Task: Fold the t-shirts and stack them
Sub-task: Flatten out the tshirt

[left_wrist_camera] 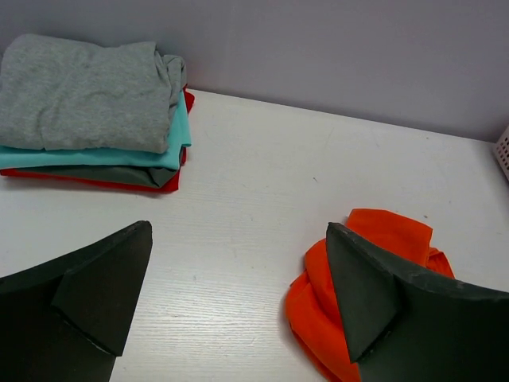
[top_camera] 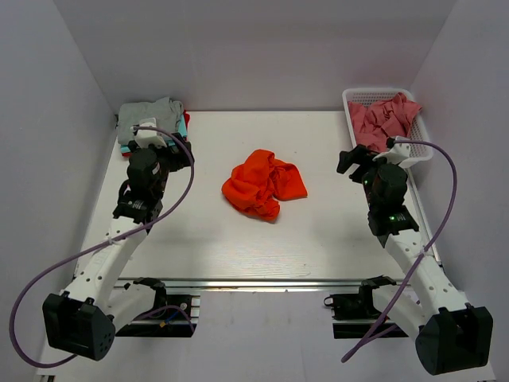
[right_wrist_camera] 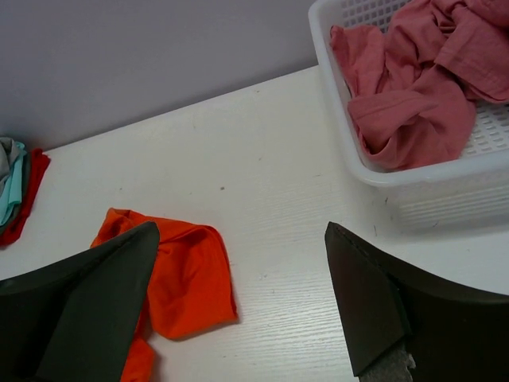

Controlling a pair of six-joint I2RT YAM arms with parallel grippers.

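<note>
The orange-red t-shirt (top_camera: 264,185) lies crumpled well right of the folded stack (left_wrist_camera: 87,103). The left gripper (left_wrist_camera: 238,310) and right gripper (right_wrist_camera: 246,310) both hang spread apart, empty. Best pinch one outer edge layer each and pull it flat before folding.

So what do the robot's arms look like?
The left arm and right arm are white lower down, black at joints and bases. A looping purple cable runs along each. The left gripper and right gripper have wide, dark wedge fingers.
</note>
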